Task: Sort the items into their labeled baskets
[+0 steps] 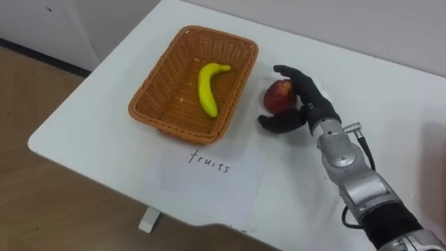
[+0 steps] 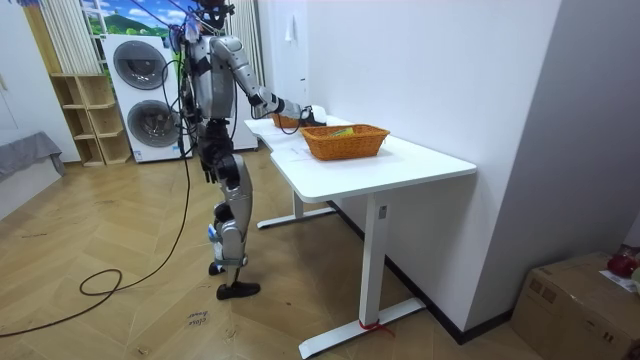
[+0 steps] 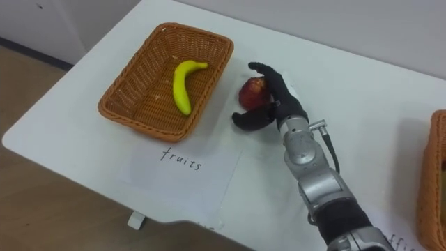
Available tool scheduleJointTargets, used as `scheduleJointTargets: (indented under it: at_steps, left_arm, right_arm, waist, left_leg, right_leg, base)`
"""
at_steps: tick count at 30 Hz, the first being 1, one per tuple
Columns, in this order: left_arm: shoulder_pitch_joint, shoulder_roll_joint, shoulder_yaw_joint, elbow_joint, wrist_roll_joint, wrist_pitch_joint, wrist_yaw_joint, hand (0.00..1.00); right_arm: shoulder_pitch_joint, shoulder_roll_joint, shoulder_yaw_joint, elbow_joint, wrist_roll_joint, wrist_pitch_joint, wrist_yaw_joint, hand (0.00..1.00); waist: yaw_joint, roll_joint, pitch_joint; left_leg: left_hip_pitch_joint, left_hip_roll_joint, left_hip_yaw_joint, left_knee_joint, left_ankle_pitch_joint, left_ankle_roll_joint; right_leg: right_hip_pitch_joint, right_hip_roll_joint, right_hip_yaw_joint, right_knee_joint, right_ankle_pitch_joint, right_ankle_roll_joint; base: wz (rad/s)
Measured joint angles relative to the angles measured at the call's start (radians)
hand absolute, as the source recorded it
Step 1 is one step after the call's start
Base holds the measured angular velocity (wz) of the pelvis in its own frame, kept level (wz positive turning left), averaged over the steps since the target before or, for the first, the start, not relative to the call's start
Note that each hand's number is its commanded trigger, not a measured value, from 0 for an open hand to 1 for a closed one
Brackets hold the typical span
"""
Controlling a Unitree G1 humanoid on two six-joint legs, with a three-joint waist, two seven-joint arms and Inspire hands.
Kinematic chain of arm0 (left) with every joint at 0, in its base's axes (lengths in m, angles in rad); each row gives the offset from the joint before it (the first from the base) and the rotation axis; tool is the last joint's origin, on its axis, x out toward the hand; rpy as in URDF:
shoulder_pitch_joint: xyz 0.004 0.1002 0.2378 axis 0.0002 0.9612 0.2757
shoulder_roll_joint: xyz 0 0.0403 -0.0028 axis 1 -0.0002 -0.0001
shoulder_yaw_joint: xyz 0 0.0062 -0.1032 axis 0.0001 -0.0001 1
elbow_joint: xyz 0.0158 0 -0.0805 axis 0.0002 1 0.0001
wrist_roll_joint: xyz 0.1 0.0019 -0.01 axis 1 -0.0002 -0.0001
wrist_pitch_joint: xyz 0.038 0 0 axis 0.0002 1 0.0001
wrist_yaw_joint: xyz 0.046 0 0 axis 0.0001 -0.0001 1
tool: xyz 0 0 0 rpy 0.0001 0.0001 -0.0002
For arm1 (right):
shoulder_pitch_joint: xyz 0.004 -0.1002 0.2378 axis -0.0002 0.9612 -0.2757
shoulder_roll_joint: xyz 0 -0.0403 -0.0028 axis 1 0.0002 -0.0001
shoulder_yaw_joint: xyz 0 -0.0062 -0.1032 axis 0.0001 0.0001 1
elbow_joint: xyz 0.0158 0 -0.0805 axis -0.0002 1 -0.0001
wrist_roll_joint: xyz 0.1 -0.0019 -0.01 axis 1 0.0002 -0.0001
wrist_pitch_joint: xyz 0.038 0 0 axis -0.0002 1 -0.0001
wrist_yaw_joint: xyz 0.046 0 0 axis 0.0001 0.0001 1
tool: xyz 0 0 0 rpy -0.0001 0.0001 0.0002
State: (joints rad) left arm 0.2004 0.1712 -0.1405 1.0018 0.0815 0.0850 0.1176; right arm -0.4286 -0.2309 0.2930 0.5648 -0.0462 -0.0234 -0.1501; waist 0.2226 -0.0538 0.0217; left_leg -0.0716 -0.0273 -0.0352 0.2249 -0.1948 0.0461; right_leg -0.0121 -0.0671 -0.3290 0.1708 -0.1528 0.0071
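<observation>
The robot's right hand [image 1: 311,106] rests on a white table [image 1: 90,132], fingers and thumb open around a red apple [image 1: 279,95] that sits on the tabletop. Just left of the hand, near the apple, stands a brown wicker basket [image 1: 162,75] holding a yellow banana [image 1: 207,87]. Below it, nearer the robot, lies a handwritten sheet of paper [image 1: 209,171]. Far right of the hand is a second basket [image 3: 433,174].

Fingers [image 3: 280,85] hide part of the apple [image 3: 250,93]; a likely second basket [image 3: 435,174] is cut by the edge.
</observation>
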Motion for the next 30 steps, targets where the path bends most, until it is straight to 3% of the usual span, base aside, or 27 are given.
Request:
scheduleJointTargets:
  at_steps: [9,30]
  left_arm:
    - [-0.001,0.007,0.000,-0.002,0.000,0.000,-0.002,0.00]
    - [-0.012,0.012,0.023,-0.004,-0.002,0.002,-0.020,0.00]
  right_arm:
    - [-0.005,-0.001,0.002,0.005,0.003,0.000,0.002,1.00]
    - [-0.004,-0.003,0.027,0.010,-0.003,0.004,0.074,1.00]
  waist:
    - [0.001,-0.013,0.0004]
    - [-0.002,-0.017,-0.0017]
  left_leg:
    - [-0.001,0.000,0.000,0.000,0.000,0.000]
    - [0.016,0.001,0.001,-0.005,0.000,0.000]
  right_leg:
    - [0.000,0.000,-0.001,0.000,0.000,0.000]
    - [0.016,0.001,-0.003,-0.002,0.000,0.000]
  base:
    - [0.00]
    - [0.00]
